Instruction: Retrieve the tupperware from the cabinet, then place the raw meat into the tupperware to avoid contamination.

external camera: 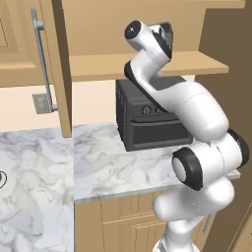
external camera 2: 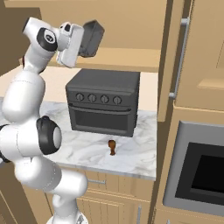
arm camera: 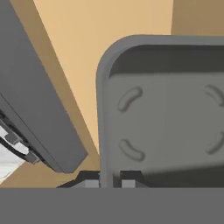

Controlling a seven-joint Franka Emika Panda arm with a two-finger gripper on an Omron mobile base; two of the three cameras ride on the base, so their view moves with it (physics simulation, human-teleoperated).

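Note:
My gripper [external camera 2: 82, 43] is raised in front of the open cabinet [external camera 2: 124, 59], above the toaster oven. It is shut on the tupperware [external camera 2: 92, 37], a small dark grey tub held tilted on its side. In the hand view the two fingertips [arm camera: 89, 181] pinch the rim of the tupperware [arm camera: 166, 109], whose inside faces the camera. In the left base view the tupperware [external camera: 169, 37] peeks out as a dark edge behind the hand. The raw meat [external camera 2: 112, 147], a tiny reddish-brown piece, lies on the marble counter [external camera 2: 135, 155] in front of the toaster oven.
A big dark grey toaster oven [external camera 2: 105, 103] with knobs stands on the counter under the cabinet shelf [external camera: 147, 64]. The cabinet door [external camera: 59, 64] hangs open at the left with its grey bar handle [external camera: 42, 59]. A built-in oven [external camera 2: 201, 170] sits at the right.

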